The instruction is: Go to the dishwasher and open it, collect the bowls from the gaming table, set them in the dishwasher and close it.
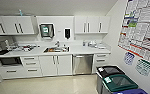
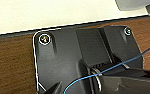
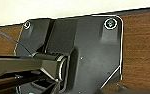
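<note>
- You were at the first step: getting to the dishwasher (image 1: pixel 82 64), which sat shut under the white counter (image 1: pixel 86 50), just right of the sink (image 1: pixel 56 49) cupboard doors and left of a narrow drawer stack (image 1: pixel 101 60).
- Its bar handle ran across the top of the steel front; floor lay between the robot and it.
- I could not tell from either wrist view whether your left or right end effector was released or clenched; both looked over a wood-grain surface and a pale wall.
- The bins (image 1: pixel 116 81) stood close at the right, so the approach called for keeping left of them.
- Next, I judge, you needed to close in squarely and reach the handle.
</note>
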Tool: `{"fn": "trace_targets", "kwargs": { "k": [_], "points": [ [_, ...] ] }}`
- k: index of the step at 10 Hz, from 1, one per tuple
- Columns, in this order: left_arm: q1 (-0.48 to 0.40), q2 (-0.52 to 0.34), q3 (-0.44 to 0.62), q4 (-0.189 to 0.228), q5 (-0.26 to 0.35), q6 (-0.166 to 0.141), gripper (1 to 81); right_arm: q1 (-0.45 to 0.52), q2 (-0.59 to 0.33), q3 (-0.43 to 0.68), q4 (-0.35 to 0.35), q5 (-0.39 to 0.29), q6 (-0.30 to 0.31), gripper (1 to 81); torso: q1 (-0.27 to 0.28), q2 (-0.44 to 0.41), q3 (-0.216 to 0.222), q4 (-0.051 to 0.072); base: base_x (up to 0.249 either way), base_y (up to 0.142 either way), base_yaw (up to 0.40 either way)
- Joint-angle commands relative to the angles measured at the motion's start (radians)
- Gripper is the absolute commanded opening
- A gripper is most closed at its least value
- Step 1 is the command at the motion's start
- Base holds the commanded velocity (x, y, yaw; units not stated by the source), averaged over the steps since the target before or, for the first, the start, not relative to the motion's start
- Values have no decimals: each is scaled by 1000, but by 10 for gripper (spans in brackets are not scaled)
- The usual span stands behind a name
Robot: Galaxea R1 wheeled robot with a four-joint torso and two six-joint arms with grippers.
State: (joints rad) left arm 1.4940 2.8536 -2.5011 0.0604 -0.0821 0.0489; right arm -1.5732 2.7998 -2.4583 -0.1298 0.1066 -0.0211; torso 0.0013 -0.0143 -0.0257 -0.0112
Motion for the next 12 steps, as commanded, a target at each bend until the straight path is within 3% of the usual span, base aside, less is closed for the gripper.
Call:
{"fn": "trace_targets", "kwargs": {
  "k": [1, 12],
  "points": [
    [-48, -12, 4, -2, 47, 0, 811, 41, -17, 1, -5, -50, 1, 811, 0, 0, 0, 0, 83, 0, 0],
    [-45, -11, 4, 1, 45, 0, 811, 40, -15, 1, -7, -51, 1, 811, 0, 0, 0, 0, 86, 0, 0]
  ]
}}
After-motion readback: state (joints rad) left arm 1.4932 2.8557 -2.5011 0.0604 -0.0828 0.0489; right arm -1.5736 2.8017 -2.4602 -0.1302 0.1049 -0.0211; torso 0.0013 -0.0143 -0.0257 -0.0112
